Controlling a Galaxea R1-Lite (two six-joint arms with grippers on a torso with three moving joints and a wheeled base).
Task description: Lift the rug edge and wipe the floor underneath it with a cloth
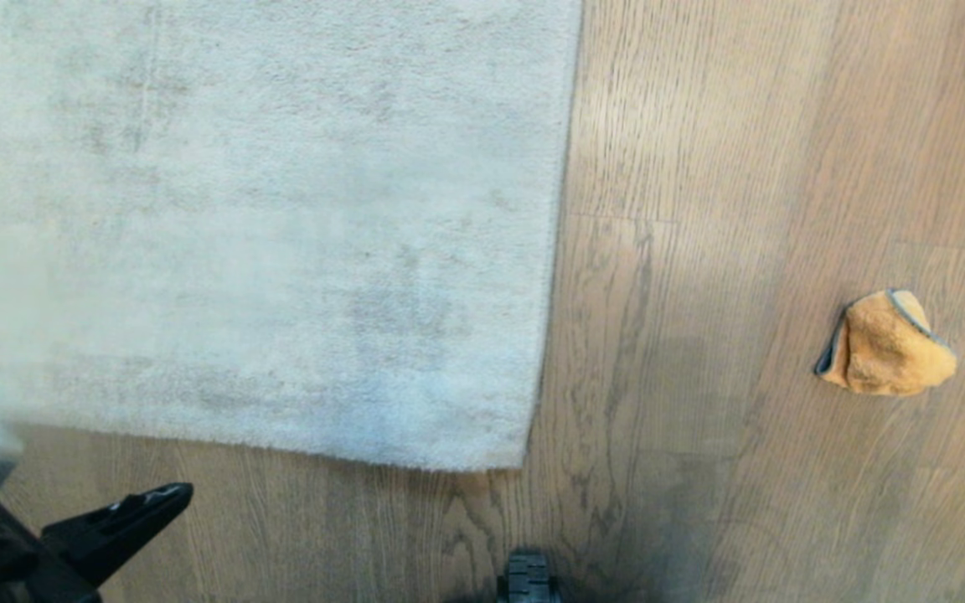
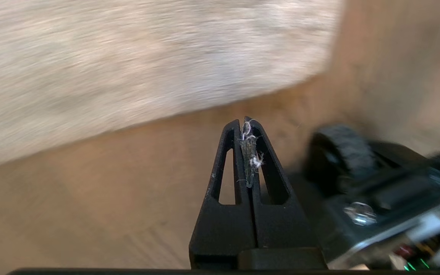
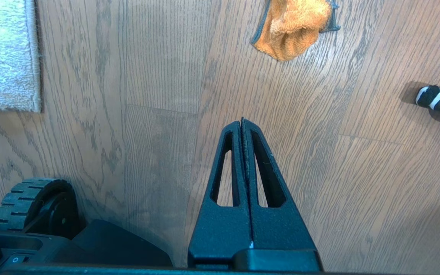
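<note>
The rug edge [image 1: 553, 276] is seen flat on the floor [image 1: 700, 209], the cloth [image 1: 885, 345] well apart from it, while the left gripper [image 1: 172, 496] and right gripper [image 3: 242, 121] are clenched on nothing.

Even soft daylight; left wrist view motion-blurred; rug [image 1: 239, 226] slightly washed out.

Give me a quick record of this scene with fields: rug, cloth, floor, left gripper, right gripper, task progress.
rug: lying flat, rug edge not lifted
cloth: orange, crumpled on the floor to the right of the rug, apart from it
floor: brown wood planks
left gripper: shut, empty apart from lint, above the floor near the rug's near edge
right gripper: shut, empty, over bare floor
task progress: nothing lifted or wiped yet
</note>
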